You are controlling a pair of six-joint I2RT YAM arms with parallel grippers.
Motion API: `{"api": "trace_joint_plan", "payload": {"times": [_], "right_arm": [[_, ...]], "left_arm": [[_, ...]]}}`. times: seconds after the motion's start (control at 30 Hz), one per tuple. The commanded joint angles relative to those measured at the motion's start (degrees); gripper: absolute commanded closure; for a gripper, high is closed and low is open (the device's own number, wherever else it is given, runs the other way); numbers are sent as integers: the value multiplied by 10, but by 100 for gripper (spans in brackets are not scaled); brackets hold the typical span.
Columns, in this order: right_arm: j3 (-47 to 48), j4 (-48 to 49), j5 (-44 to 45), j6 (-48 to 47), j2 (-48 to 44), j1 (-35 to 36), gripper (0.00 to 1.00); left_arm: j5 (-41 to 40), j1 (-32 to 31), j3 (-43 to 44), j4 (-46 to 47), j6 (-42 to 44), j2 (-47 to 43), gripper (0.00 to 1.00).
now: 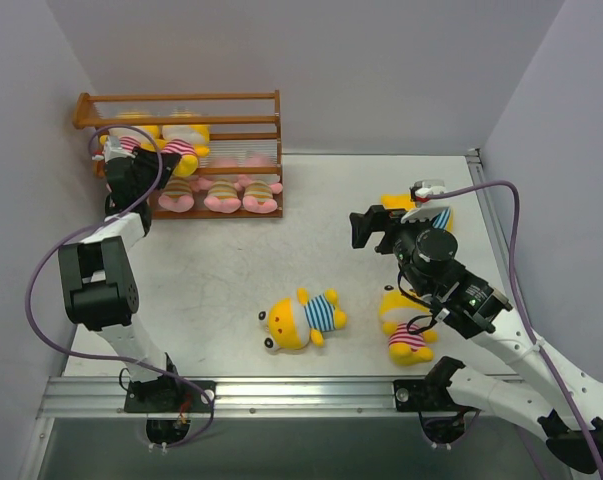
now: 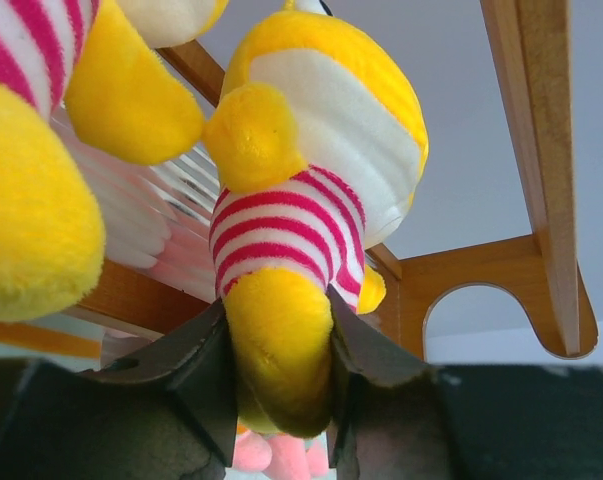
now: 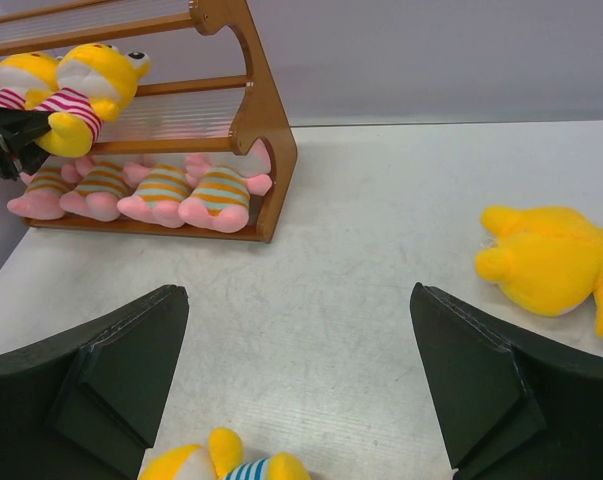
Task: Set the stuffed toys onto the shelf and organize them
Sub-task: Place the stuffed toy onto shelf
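Overhead, the bench [image 1: 241, 250] is a matte off-white sheet with faint scuffs. Plain pale lilac-grey walls enclose it on the left, back and right, and a bare aluminium rail [image 1: 301, 395] runs along its near edge. Purple cables [image 1: 41, 290] loop from both arms.

The shelf [image 1: 181, 97] stands in the far left corner against the wall. The left end effector [image 2: 281, 350] is raised to its middle tier. Its dark fingers [image 2: 196, 370] press on either side of one leg of a yellow pink-striped toy [image 2: 281, 230], which sits on that tier. A second pink-striped toy [image 2: 21, 150] sits just left of the end effector on the same tier. Below it, four pink toys in tan stripes [image 3: 156, 190] line the bottom tier.

The right end effector [image 3: 301, 380] hovers over bare bench with its fingers spread wide, holding nothing. One blue-striped yellow toy [image 3: 546, 260] lies ahead of it to the right. Another blue-striped toy [image 1: 303, 318] lies near it on the left. A third pink-striped toy [image 1: 406, 330] lies behind it under the arm.
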Motion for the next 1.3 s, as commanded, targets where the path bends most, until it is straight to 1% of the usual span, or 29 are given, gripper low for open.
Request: {"api": "trace_joint_plan", "payload": {"times": [0.0, 0.07, 0.13, 0.2, 0.33, 0.83, 0.93, 0.97, 1.13, 1.2, 1.27], "right_arm": [[3, 13, -2, 3, -3, -4, 1], [3, 13, -3, 5, -5, -5, 1], [5, 13, -4, 4, -5, -5, 1], [5, 10, -5, 5, -7, -5, 1], [8, 9, -6, 5, -5, -6, 1], [15, 9, -12, 4, 4, -7, 1], [15, 9, -13, 5, 5, -8, 1], [14, 9, -13, 5, 4, -8, 1], [13, 8, -13, 8, -2, -7, 0], [13, 6, -13, 9, -5, -8, 1], [12, 3, -14, 11, -7, -8, 1]], "left_arm": [[4, 5, 20, 31, -2, -4, 58], [1, 7, 16, 34, -3, -8, 53], [1, 9, 20, 31, -1, -8, 52], [0, 10, 24, 31, -2, -4, 54], [2, 10, 29, 32, -9, 0, 61], [-1, 8, 48, 40, -20, 19, 60], [0, 9, 48, 39, -22, 21, 57], [0, 9, 44, 40, -21, 21, 52], [-5, 10, 32, 42, -24, 13, 42], [-6, 10, 30, 43, -25, 10, 36], [-10, 10, 25, 42, -27, 3, 32]]}}
